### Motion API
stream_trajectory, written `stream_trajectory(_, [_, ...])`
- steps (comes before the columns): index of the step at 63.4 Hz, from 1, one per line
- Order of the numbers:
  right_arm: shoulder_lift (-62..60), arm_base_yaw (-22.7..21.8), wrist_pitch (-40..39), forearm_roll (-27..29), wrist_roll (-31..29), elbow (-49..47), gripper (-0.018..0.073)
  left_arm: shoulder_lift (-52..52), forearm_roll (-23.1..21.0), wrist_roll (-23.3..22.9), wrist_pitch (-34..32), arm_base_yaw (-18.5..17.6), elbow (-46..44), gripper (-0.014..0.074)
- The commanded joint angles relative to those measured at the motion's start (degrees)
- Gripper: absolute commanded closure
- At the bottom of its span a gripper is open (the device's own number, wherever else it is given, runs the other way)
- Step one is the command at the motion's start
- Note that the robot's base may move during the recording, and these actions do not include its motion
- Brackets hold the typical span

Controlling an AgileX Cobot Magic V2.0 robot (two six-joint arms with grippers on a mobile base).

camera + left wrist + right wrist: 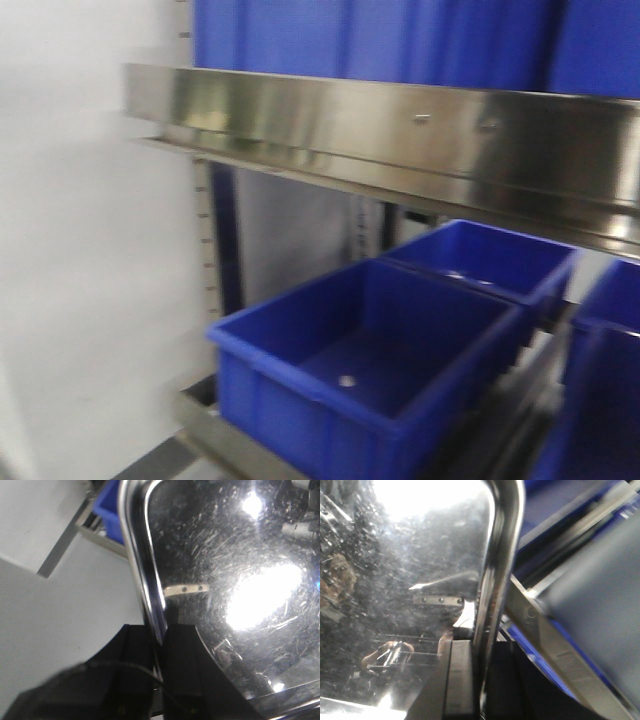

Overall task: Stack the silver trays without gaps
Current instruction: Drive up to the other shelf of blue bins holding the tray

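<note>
Left gripper [159, 655]: fingers clamped tight on the left rim of a silver tray [240, 555]. Right gripper [480, 675]: fingers clamped tight on the right rim of a silver tray; whether it is the same one cannot be told. Blue bins [360, 360] stand beyond.

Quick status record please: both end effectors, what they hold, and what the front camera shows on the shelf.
left end effector: shut on the rim of a silver tray
right end effector: shut on a silver tray rim
same tray: cannot tell
front view: steel shelf rail above blue bins
trays in front view: none visible
</note>
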Motion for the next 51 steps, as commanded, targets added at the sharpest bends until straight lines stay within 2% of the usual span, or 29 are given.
stream_trajectory(1, [-1.93,0.48,1.72,-0.52,-1.54,-1.63,0.0503,-1.79,-1.52,1.61,1.92,-1.02,-2.03,0.0644])
stream_trajectory(51, [-1.93,0.48,1.72,-0.52,-1.54,-1.63,0.0503,-1.79,-1.52,1.61,1.92,-1.02,-2.03,0.0644])
